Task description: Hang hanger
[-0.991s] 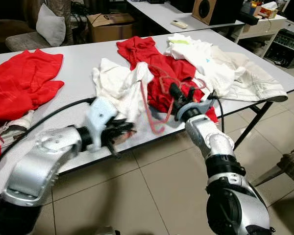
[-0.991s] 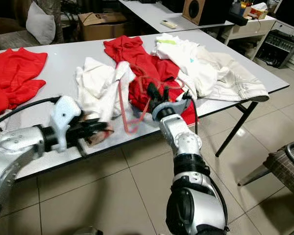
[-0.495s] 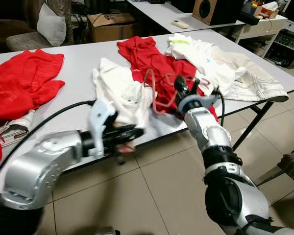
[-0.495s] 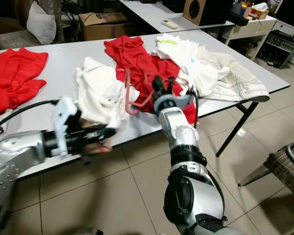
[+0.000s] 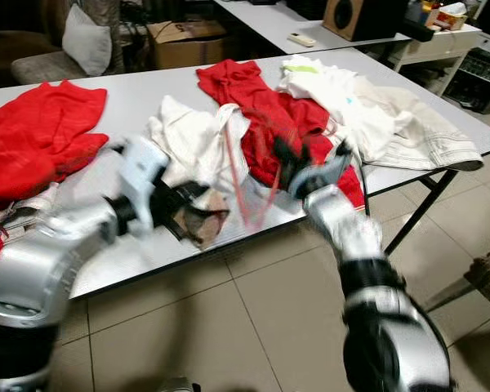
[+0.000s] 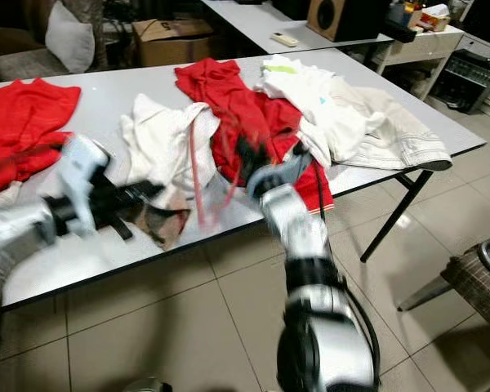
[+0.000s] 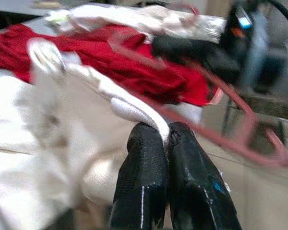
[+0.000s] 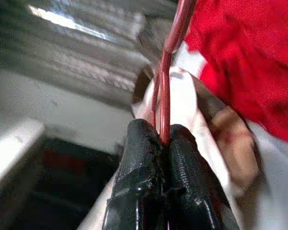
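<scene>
The right claw (image 8: 164, 136) has its two black fingers pressed together on the thin red wire of the hanger (image 5: 249, 184), which it holds up over the near edge of the table (image 5: 139, 102), the frame hanging blurred in front of the red shirt (image 5: 265, 114) and the white shirt (image 5: 192, 143). From the right wrist the wire runs straight out from between the fingertips, with red cloth to one side and pale cloth behind. The left claw (image 7: 165, 132) is closed too, nipping a rolled fold of the white shirt, and that cloth is drawn toward the table's front edge, where a darker, brownish bit (image 5: 204, 224) hangs below the claw. From the left wrist the hanger's red frame crosses just beyond the pinched fold, with the right claw's dark body gripping it farther out and the red shirt lying behind. Both silver arms reach in from the near side, the left one low along the table front, the right one rising from the tiled floor (image 5: 253, 327). Farther along the table, a second red garment (image 5: 33, 139) is spread at the robot's left end, and a heap of white and cream clothes (image 5: 376, 114) lies at the right end. Beyond the table are a cardboard box (image 5: 184, 41), a grey cushion (image 5: 86, 37), another table carrying a wooden speaker (image 5: 359, 16), and a folding chair (image 6: 482, 273) at the right.
</scene>
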### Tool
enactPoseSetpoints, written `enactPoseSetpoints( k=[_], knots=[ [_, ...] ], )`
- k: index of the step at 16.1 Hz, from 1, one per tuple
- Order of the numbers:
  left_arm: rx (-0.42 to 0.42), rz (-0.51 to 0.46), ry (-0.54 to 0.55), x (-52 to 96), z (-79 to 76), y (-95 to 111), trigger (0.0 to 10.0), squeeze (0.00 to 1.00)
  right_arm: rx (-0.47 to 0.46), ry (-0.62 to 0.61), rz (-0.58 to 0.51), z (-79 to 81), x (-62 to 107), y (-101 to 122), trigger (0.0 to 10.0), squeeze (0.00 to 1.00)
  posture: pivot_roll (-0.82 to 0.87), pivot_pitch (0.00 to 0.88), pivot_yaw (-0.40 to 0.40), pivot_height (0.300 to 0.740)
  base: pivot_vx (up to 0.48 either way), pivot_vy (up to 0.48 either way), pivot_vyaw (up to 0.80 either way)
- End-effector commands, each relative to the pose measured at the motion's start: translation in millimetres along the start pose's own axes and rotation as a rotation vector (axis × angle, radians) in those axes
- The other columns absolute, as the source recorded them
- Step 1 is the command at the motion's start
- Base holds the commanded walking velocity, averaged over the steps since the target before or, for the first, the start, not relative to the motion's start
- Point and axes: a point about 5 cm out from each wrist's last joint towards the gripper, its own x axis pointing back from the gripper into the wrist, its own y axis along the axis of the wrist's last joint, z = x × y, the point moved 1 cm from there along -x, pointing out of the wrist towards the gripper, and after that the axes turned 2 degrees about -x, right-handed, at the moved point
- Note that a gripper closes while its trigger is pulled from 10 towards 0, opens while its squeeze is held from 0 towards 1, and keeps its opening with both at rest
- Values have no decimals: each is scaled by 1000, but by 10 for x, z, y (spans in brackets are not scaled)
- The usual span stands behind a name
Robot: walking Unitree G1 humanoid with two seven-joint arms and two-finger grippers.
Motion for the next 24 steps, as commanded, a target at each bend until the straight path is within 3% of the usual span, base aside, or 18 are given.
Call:
enactPoseSetpoints(
  k=[1,3,5,8,10,11,13,14,15,17,19,24],
  knots=[
    [-18,8,69,38,114,2,0,0,127,45,111,99,70,-72,10000,0,49,0,-50,740,0,0,0],
    [-55,23,165,76,236,-25,0,0,184,41,176,33,286,-58,10000,0,46,0,-51,740,0,0,0],
    [-90,-8,203,66,284,-1,0,0,228,-17,210,-152,560,62,10000,0,25,0,-44,740,0,0,0],
    [-142,-17,193,-6,267,15,0,0,187,-91,214,-353,789,179,10000,0,13,0,-39,740,0,0,0],
    [-292,-192,243,25,295,296,0,0,176,-90,215,-367,1052,279,10000,0,16,0,-46,740,0,0,0],
    [-324,-269,214,50,257,388,0,0,181,-67,207,-345,1131,331,10000,0,14,0,-45,740,0,0,0],
    [-337,-357,98,84,134,485,0,0,159,70,128,-209,1199,487,10000,0,6,0,-43,740,0,0,0],
    [-341,-323,84,74,129,439,0,0,110,231,78,-53,1258,563,10000,0,5,0,-46,740,0,0,0],
    [-350,-290,88,54,140,389,0,0,96,294,80,-20,1316,576,10000,0,5,0,-47,740,0,0,0],
    [-372,-278,104,33,158,313,0,0,125,126,133,-308,1388,484,10000,0,4,0,-48,740,0,0,0],
    [-373,-307,98,37,145,326,0,0,86,-3,168,-529,1451,386,10000,0,3,0,-47,740,0,0,0],
    [-385,-366,70,35,113,402,0,0,63,-18,208,-574,1431,308,10000,0,-4,0,-46,740,0,0,0]
  ],
)
